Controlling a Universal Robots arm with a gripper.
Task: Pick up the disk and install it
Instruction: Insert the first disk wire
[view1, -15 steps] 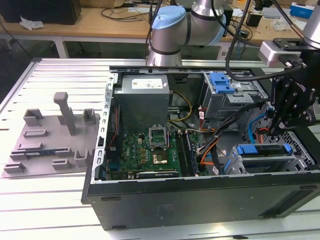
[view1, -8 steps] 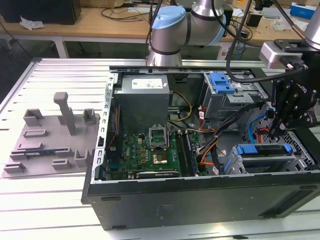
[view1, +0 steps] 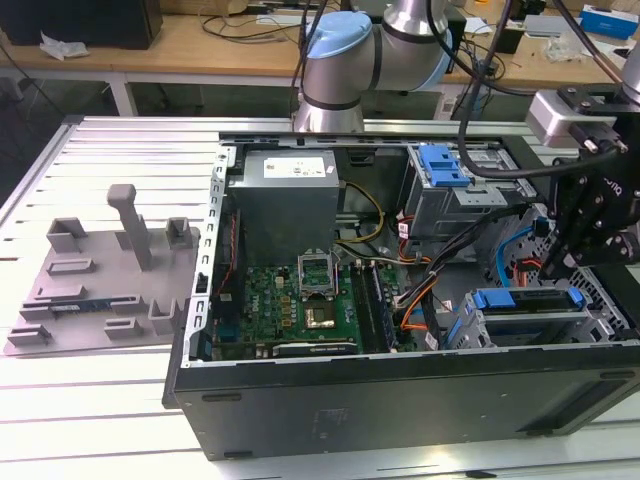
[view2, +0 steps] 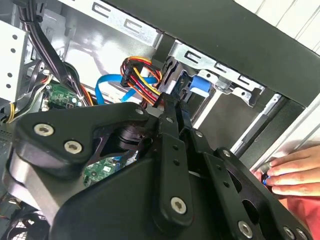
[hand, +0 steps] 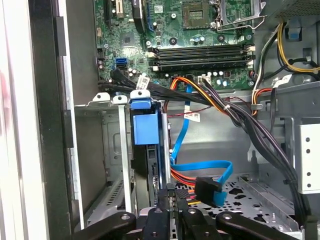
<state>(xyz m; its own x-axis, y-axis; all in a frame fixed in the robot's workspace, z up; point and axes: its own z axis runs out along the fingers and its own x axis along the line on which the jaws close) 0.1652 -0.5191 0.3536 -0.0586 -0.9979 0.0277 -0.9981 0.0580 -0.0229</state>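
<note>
One disk (hand: 146, 135) stands on edge in the drive cage (hand: 112, 145), at four o'clock in the open case (view1: 400, 400) in the exterior view. The gripper (view1: 552, 268) hangs at its one o'clock, fingers (view2: 172, 112) nearly together, apparently pinching something thin. Seating it well likely means pressing squarely along the cage, clear of the cables (hand: 200, 166).

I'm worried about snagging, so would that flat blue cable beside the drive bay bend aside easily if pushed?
Probably floppy: the blue cable loops loosely in the first wrist view. Likely light, looking thin and flat. It may spring back, given its held curve.
</note>
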